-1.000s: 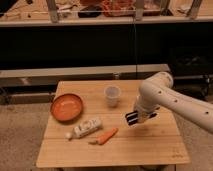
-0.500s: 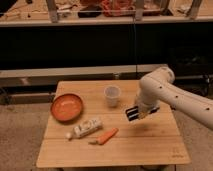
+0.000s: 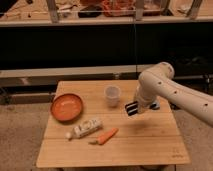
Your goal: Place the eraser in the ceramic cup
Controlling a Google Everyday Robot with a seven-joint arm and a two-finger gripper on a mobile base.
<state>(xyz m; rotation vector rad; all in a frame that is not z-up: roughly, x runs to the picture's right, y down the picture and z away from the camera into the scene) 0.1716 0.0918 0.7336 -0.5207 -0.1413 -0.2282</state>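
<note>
Black with white stripes, the eraser is riding in the pinched-shut fingers of the gripper, which is hanging just to the right of the cup and seemingly a little above the wooden table. The fingers themselves are blending into the dark block, so I am reading the grip from how the eraser is sitting at the very end of the wrist and not on the boards. Behind it the white arm is bending down from the right edge of the view, and its far part is running out of the picture. The cup is standing upright near the back middle of the table, close to the eraser but apart from it. As I am judging it, the pick-up is done and the carry is nearly over; what is remaining is moving the eraser left over the rim, lowering it and letting go. Further out, an orange bowl, a small white bottle and a carrot are lying on the left half, well clear of the path. The inside of the cup is not showing, and a bluish scrap is peeking out beside the arm, too hidden to name.
</note>
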